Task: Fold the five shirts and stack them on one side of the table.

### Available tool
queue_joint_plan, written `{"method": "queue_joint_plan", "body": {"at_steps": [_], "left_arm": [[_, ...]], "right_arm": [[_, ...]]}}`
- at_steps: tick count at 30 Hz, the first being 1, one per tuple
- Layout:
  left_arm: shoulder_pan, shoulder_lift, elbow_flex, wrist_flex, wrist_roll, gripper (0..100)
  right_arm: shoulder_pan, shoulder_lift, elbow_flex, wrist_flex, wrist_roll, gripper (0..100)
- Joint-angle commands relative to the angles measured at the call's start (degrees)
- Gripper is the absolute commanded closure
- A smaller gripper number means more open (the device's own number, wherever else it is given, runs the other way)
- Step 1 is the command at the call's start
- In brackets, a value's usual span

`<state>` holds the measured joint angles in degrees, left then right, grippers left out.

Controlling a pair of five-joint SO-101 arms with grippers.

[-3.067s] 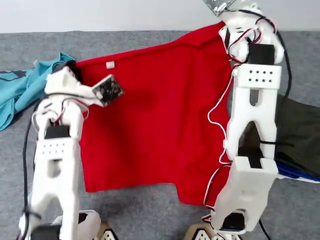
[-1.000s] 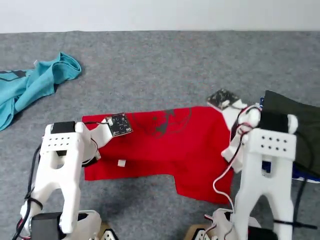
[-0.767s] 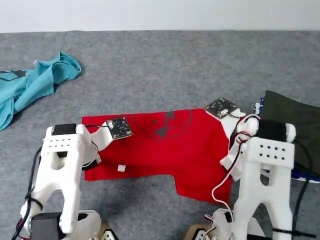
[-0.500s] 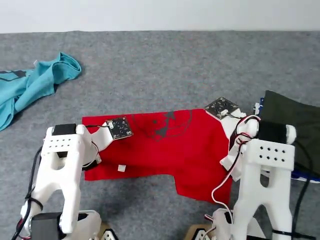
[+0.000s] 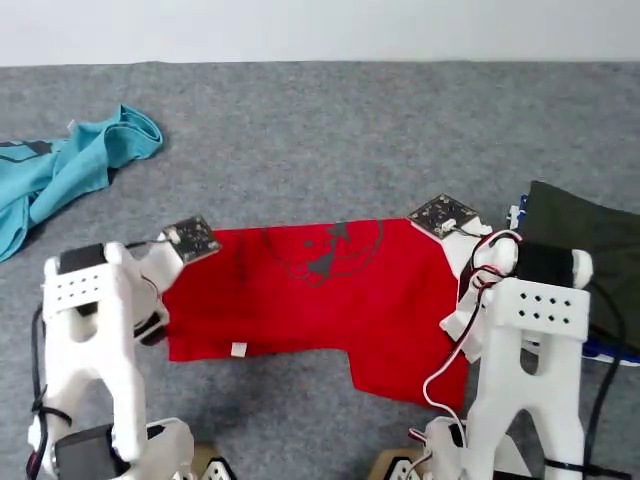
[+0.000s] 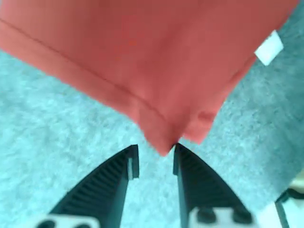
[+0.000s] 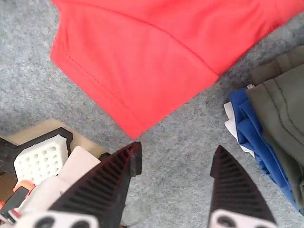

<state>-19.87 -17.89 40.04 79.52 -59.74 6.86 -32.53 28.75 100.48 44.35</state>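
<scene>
A red shirt (image 5: 320, 290) lies folded in half across the middle of the table, print side up, its white tag (image 5: 238, 349) near the front left corner. My left arm (image 5: 95, 300) stands at the shirt's left edge. In the left wrist view, my left gripper (image 6: 155, 154) is open, with a corner of the red shirt (image 6: 142, 47) just off its fingertips. My right arm (image 5: 530, 300) stands at the shirt's right edge. My right gripper (image 7: 176, 156) is part open over bare grey table beside the red shirt's (image 7: 142, 47) sleeve.
A crumpled teal shirt (image 5: 70, 165) lies at the far left. A stack with a dark olive shirt (image 5: 590, 250) on a blue one (image 5: 600, 350) sits at the right edge, close to my right arm. The arm bases (image 7: 42, 156) stand along the front edge.
The red shirt, spread out three seconds ago, now lies folded toward the front. In the last half second my left arm swung left off the shirt. The right arm stayed put.
</scene>
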Motion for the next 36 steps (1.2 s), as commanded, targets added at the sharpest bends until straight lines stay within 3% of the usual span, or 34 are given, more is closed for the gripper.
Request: {"method": "queue_joint_plan", "body": {"at_steps": [1, 6, 10, 12, 16, 20, 25, 30, 36], "left_arm": [[-0.3, -1.8, -7.9, 4.7, 0.4, 87], [0.0, -1.8, -17.2, 9.4, 0.4, 91], [3.8, -1.8, -23.4, 16.5, 1.5, 99], [6.8, -1.8, -26.0, 18.2, 5.8, 99], [13.5, -1.8, -29.8, 15.2, 21.0, 99], [23.6, -1.8, -31.4, 12.0, 35.3, 99], [41.6, -0.5, -30.2, 9.6, 48.4, 99], [57.2, 4.7, -29.8, 5.8, 49.6, 96], [65.0, 16.6, -32.5, 3.6, 49.4, 86]], "right_arm": [[0.5, -1.4, -6.4, 2.3, 0.4, 75.7], [0.6, -1.9, -11.2, 2.4, 0.4, 76.0], [0.6, -1.9, -17.8, 2.4, -3.3, 83.1], [0.6, -1.9, -21.0, 2.4, -4.6, 87.6], [1.3, -2.0, -26.5, 2.5, -6.7, 97.1], [5.6, -2.0, -32.2, 2.5, -11.1, 98.5], [12.1, -2.0, -39.5, 2.5, -16.9, 98.5], [15.3, -4.4, -42.6, 2.4, -20.2, 98.5], [15.5, -8.7, -42.5, 2.4, -20.1, 98.5]]}}
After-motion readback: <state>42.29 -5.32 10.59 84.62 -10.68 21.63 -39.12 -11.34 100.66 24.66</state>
